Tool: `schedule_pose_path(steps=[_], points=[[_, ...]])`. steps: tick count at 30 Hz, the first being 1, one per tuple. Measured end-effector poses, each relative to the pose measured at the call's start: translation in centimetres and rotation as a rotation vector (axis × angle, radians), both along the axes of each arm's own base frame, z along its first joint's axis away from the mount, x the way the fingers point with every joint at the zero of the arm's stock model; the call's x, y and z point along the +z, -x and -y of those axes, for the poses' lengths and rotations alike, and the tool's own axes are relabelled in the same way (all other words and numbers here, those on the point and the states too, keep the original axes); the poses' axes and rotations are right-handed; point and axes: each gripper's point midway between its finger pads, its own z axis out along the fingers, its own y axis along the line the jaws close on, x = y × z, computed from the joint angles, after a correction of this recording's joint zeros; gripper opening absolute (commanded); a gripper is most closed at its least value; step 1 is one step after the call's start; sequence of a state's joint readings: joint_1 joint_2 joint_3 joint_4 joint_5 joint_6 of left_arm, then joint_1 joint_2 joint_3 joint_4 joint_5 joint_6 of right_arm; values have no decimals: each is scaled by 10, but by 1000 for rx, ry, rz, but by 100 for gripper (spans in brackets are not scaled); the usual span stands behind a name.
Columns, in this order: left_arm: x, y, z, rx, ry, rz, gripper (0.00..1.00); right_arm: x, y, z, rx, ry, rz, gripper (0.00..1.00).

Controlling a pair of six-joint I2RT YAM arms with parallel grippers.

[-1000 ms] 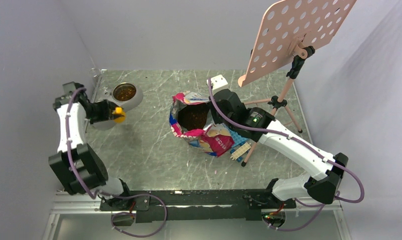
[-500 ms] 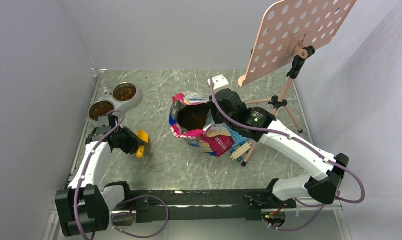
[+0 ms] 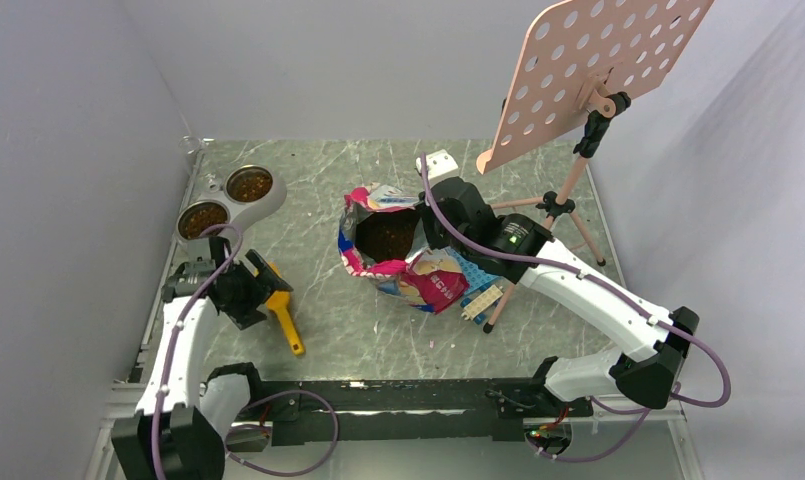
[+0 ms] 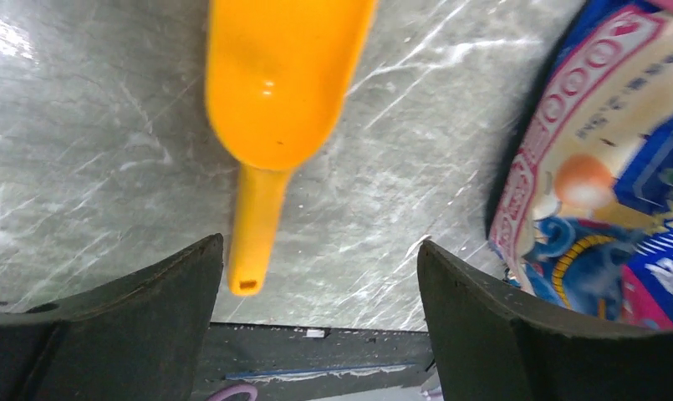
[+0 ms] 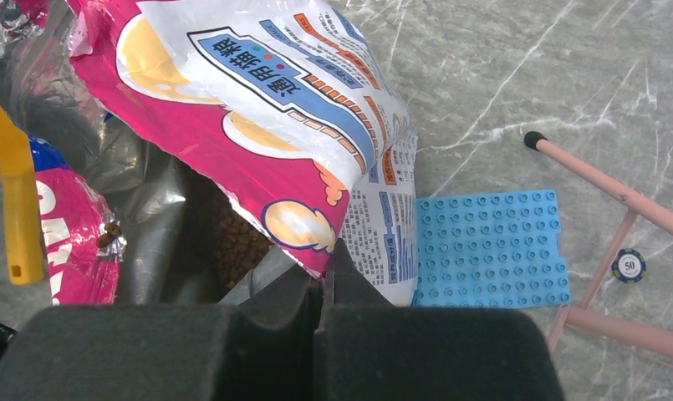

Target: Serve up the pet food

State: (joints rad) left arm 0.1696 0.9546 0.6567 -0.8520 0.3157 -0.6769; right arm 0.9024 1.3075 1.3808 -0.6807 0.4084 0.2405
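An orange-yellow plastic scoop (image 3: 281, 318) lies flat on the grey-green marbled table (image 3: 328, 180), its bowl toward the arm and its handle pointing at the near edge. The left gripper (image 4: 316, 259) hangs just above it with both dark fingers spread wide and nothing held between them. Dark-brown kibble (image 3: 249, 184) sits in both cups of the twin steel bowls in a grey stand (image 3: 276, 200) at the far left of the table, well apart from the scoop. More of it shows deep inside the glossy pink cartoon-printed pouch (image 5: 299, 109), which slumps mid-table with its mouth open. The right gripper (image 5: 324, 292) has its fingers pressed together on the pouch's torn rim and is holding that mouth up. A blue studded plastic plate (image 5: 492, 246) lies just beside the pouch, near a pink tripod leg (image 5: 617, 196). With both cups holding food and the scoop set down, the serving looks all but finished, and what remains appears to be a clean retreat. The left arm would do best to rise straight up before swinging away, so an open finger does not catch the handle and skid the scoop. The right should lower the rim gently before letting go, because the soft pouch could tip toward its open mouth and spill loose pellets.
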Motion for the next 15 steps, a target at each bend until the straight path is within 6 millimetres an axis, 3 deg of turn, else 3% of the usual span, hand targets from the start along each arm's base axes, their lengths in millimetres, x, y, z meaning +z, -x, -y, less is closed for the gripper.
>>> schedule_pose_path(steps=[3,6,10,15], points=[[26,-2,-2,16,-31,75,81,0,1,0,3,2,-5,0],[66,-11,8,-21,-43,220,80,0,4,-2,23,-3,-18,0],[122,-22,58,-212,17,441,87,0,8,-6,51,-13,-35,0],[171,-31,117,-435,27,551,87,0,9,-10,67,-15,-47,0]])
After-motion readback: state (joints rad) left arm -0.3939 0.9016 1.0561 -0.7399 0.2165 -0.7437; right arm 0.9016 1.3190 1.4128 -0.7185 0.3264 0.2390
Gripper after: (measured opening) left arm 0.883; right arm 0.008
